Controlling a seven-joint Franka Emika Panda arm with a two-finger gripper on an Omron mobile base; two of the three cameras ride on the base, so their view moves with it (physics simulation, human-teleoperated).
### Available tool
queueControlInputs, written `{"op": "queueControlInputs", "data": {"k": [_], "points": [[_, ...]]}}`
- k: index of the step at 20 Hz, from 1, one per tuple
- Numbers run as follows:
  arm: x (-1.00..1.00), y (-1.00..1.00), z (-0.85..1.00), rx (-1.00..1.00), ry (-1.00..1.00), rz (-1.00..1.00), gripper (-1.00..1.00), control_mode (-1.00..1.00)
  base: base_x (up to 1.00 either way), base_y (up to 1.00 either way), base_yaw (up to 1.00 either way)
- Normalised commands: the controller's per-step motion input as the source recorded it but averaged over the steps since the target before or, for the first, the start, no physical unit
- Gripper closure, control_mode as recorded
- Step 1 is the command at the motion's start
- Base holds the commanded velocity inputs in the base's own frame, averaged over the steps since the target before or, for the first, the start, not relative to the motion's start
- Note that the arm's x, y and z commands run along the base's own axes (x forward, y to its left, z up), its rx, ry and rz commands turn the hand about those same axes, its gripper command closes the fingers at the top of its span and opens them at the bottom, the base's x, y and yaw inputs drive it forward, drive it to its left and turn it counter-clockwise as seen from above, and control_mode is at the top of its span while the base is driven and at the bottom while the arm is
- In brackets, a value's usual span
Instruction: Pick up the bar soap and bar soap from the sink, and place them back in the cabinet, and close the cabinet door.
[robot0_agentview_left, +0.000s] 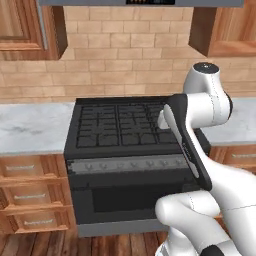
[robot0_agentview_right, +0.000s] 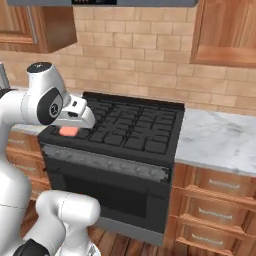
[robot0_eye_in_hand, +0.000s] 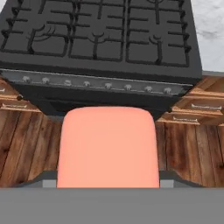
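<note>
A salmon-pink bar soap (robot0_eye_in_hand: 108, 146) fills the lower middle of the hand view, with my gripper (robot0_eye_in_hand: 108, 183) shut on it. Seen from the right base, the same bar soap (robot0_agentview_right: 69, 131) pokes out under the white hand, and the gripper (robot0_agentview_right: 71, 129) hovers over the front left corner of the black stove (robot0_agentview_right: 127, 132). From the left base, the forearm covers the hand. The sink and the other bar soap are out of view. Wooden wall cabinets (robot0_agentview_left: 30, 27) (robot0_agentview_right: 225, 32) hang on either side of the hood; I cannot tell which one is the task's cabinet or whether its door is open.
The stove's grates (robot0_eye_in_hand: 98, 30) and knob row (robot0_eye_in_hand: 96, 83) lie ahead of the hand, with wooden floor (robot0_eye_in_hand: 26, 140) below. White marble counters (robot0_agentview_left: 30, 127) (robot0_agentview_right: 220, 140) flank the stove over low drawer cabinets (robot0_agentview_right: 220, 192). A brick wall (robot0_agentview_left: 125, 65) stands behind.
</note>
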Motion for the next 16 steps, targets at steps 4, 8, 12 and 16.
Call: {"op": "queueControlInputs", "data": {"k": [4,8,12,16], "points": [[0.0,0.0,0.0,0.0,0.0,0.0,1.0,1.0,0.16,0.0,-0.54],[0.0,0.0,0.0,0.0,0.0,0.0,1.0,1.0,0.17,0.0,-0.49],[0.0,0.0,0.0,0.0,0.0,0.0,1.0,1.0,0.14,0.0,-0.44],[0.0,0.0,0.0,0.0,0.0,0.0,1.0,1.0,0.18,0.0,-0.39]]}}
